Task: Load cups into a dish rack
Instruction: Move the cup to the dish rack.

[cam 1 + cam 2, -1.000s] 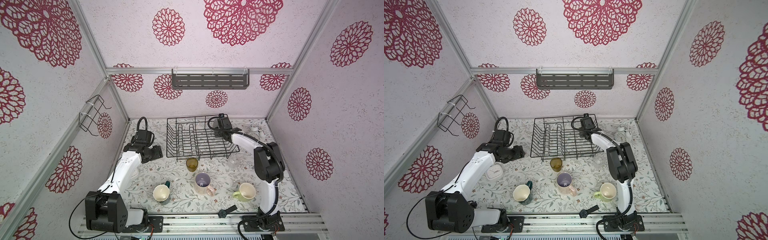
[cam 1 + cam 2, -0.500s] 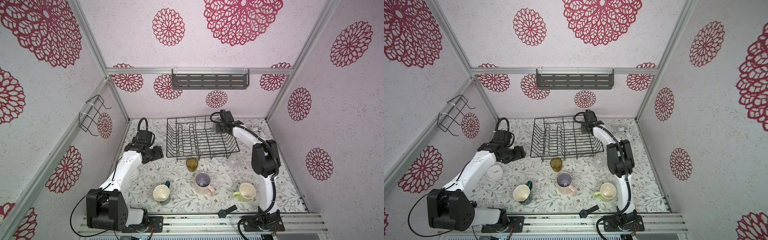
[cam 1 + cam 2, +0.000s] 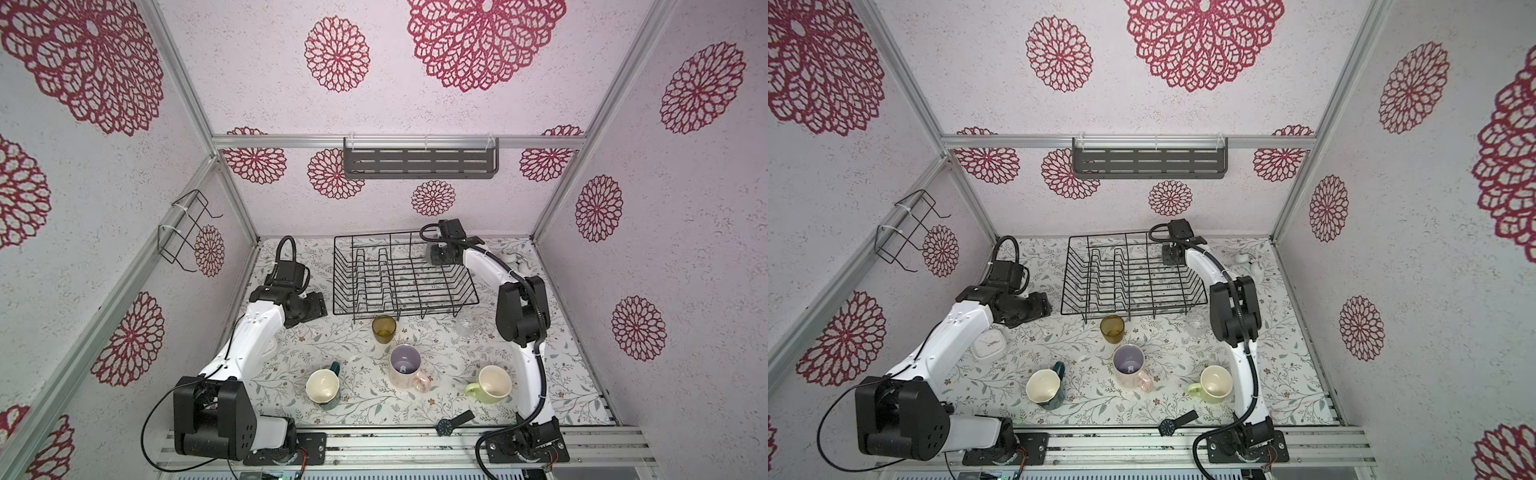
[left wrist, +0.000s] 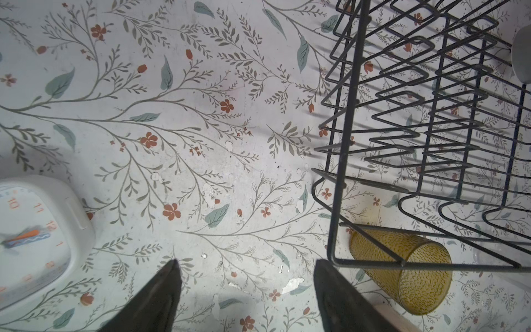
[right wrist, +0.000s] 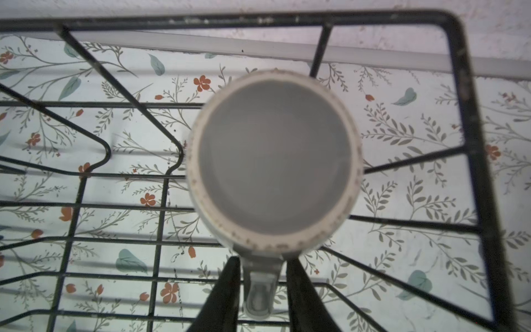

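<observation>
Over the dish rack (image 5: 230,20) corner, the right gripper (image 5: 263,260) points down, fingers (image 5: 227,293) flanking the grey mug (image 5: 273,161) handle; grip unclear.

The white clock (image 4: 37,230) on the bench has orange numbers on its face. In the left wrist view, the 10, 11, 12, 1 and 2 can be read. Its other numbers are cut off or too blurry to read.
</observation>
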Controlling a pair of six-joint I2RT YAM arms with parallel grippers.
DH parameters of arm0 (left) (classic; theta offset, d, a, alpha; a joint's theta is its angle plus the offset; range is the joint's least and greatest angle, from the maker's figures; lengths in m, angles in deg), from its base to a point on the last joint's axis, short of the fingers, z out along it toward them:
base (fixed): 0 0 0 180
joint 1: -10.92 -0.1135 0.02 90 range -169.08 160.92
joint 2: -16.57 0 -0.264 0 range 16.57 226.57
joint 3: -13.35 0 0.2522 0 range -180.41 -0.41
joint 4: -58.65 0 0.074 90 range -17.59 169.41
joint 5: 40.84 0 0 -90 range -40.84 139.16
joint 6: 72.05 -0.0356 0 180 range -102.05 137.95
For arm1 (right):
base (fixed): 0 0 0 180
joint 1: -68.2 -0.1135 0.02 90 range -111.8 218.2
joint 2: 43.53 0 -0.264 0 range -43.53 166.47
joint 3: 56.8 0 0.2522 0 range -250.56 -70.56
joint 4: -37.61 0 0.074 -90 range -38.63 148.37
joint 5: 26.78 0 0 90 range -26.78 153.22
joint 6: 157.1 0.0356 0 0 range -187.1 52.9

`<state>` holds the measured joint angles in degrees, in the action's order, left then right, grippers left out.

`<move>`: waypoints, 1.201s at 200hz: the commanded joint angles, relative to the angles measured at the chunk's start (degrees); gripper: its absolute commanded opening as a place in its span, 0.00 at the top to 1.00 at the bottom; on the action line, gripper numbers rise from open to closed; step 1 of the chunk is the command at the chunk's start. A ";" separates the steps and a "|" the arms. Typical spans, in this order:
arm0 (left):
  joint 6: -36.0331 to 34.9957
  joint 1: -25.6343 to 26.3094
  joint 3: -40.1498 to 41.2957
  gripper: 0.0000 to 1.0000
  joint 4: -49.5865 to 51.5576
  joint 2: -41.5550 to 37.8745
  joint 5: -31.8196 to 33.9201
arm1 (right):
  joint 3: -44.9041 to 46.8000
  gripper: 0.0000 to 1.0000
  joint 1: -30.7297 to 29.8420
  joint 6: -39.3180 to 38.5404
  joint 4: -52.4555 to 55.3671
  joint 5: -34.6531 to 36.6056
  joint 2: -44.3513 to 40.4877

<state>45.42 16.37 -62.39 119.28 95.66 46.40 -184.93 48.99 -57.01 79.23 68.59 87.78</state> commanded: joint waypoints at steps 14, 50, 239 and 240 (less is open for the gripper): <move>-0.74 -0.18 -0.98 0.23 -0.28 -0.53 0.87 | -0.67 0.83 0.51 -0.45 1.31 -0.62 -1.09; -0.31 -0.18 -0.65 0.23 -0.97 -0.65 0.07 | 1.64 0.89 0.49 -0.38 0.95 -0.18 -3.35; 0.31 -0.18 0.34 0.23 0.76 -3.73 -0.45 | 10.02 0.61 0.53 -0.27 -1.40 0.72 -10.94; 0.31 -0.18 0.35 0.23 0.76 -3.79 -0.51 | 10.07 0.60 0.51 -0.26 -1.40 0.67 -11.09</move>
<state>45.44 16.37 -62.28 119.96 93.91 46.64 -174.39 49.26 -57.08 77.00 68.76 81.50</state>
